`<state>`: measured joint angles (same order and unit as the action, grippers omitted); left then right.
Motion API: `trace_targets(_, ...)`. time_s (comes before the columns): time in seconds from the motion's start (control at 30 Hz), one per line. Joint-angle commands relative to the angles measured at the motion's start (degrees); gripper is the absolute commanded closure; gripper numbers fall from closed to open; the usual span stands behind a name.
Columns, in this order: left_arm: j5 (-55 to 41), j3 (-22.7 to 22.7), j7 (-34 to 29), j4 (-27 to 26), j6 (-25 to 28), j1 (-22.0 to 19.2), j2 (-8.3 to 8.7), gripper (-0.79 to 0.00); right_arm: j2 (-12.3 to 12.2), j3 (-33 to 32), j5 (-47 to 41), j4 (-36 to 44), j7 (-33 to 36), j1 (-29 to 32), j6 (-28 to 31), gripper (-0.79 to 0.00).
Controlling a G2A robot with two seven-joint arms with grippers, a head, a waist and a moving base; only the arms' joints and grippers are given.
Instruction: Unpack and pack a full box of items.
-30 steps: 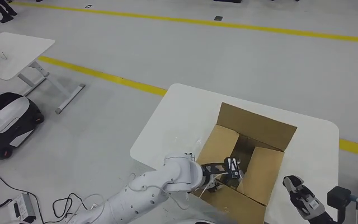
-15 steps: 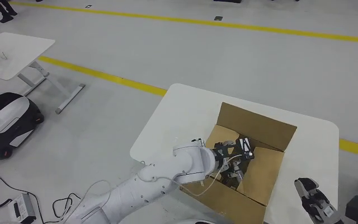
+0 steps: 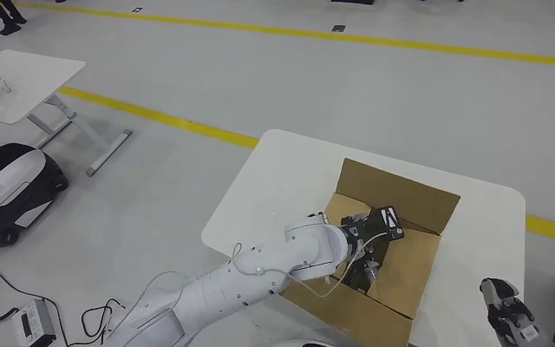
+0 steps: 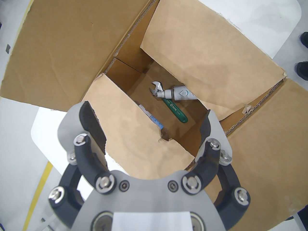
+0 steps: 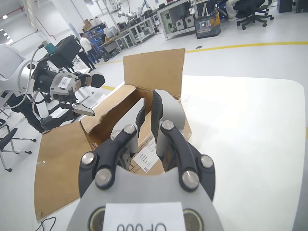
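Note:
An open cardboard box (image 3: 399, 195) stands on the white table (image 3: 277, 182) with two flaps folded out and two leaning in over the opening. On its floor lie a green-handled wrench (image 4: 176, 111) and a white tube (image 4: 179, 93) across it. A blue and white item (image 4: 154, 120) is half hidden under a torn flap. My left gripper (image 4: 149, 121) hangs open and empty above the box (image 4: 60, 37); from above it (image 3: 375, 243) is over the box's middle. My right gripper (image 5: 148, 111) is slightly open and empty, off the box's near right side (image 3: 507, 312). The left gripper (image 5: 86, 94) also appears open near the left side flap.
A second white table (image 3: 30, 82) stands far to the left on the floor. Bare tabletop (image 5: 240, 121) lies to the right of the box (image 5: 154, 70). A white label (image 5: 144, 157) is stuck on the box's side wall.
My left gripper has risen out of the box and shifted toward its far side. My right gripper has drawn back toward the table's near right corner.

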<state>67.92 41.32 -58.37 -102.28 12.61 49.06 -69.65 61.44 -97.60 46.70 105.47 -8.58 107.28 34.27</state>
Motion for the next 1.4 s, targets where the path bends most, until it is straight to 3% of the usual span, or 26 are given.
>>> trace_targets(0.0,0.0,0.0,0.0,0.0,0.0,0.0,0.0,-0.785,0.09,0.21,0.52,-0.26,-0.54,-0.06,-0.07,-0.111)
trace_targets(0.13,0.22,-0.05,0.82,0.35,-0.33,0.41,-0.04,-0.785,0.2,0.56,0.93,-0.99,-0.56,-0.58,0.18,-0.099)
trace_targets(0.23,3.12,-1.48,-0.51,1.64,-3.81,-0.27,-0.78,-0.785,0.26,0.63,0.74,-1.47,-0.34,-1.11,0.39,-0.099)
trace_targets(0.53,13.06,-10.46,-10.74,9.71,-16.13,-6.25,-5.69,-0.785,0.39,0.2,-0.03,-2.5,0.27,-2.0,0.93,-0.111)
trace_targets(0.87,18.17,-16.5,-16.84,19.87,-21.6,-9.6,-11.42,-0.785,0.57,0.25,-1.06,-3.36,0.81,-2.83,1.86,-0.123)
trace_targets(1.07,18.42,-16.58,-17.17,23.73,-22.28,-10.36,-13.84,-0.785,0.69,0.37,-1.35,-3.87,0.99,-3.16,2.25,-0.126)
trace_targets(1.1,18.34,-16.33,-17.26,24.05,-22.54,-10.3,-14.12,-0.693,0.71,0.39,-1.35,-3.99,1.04,-3.2,2.29,-0.126)
trace_targets(1.13,18.49,-16.03,-17.24,24.3,-22.8,-10.26,-14.34,-0.403,0.73,0.41,-1.36,-4.08,1.08,-3.25,2.32,-0.129)
trace_targets(1.17,18.71,-15.73,-17.29,24.48,-23.1,-10.15,-14.53,-0.326,0.75,0.42,-1.39,-4.15,1.08,-3.3,2.39,-0.132)
trace_targets(1.23,19.16,-15.27,-17.34,24.59,-23.13,-9.95,-14.77,-0.046,0.78,0.47,-1.48,-4.31,1.17,-3.37,2.48,-0.129)
trace_targets(1.27,19.54,-14.93,-17.29,24.48,-23.33,-9.78,-14.89,0.0,0.79,0.49,-1.44,-4.37,1.28,-3.41,2.58,-0.129)
trace_targets(1.37,21.39,-14.15,-17.59,24.0,-23.52,-9.12,-15.09,0.0,0.84,0.62,-1.37,-4.43,1.46,-3.51,2.67,-0.132)
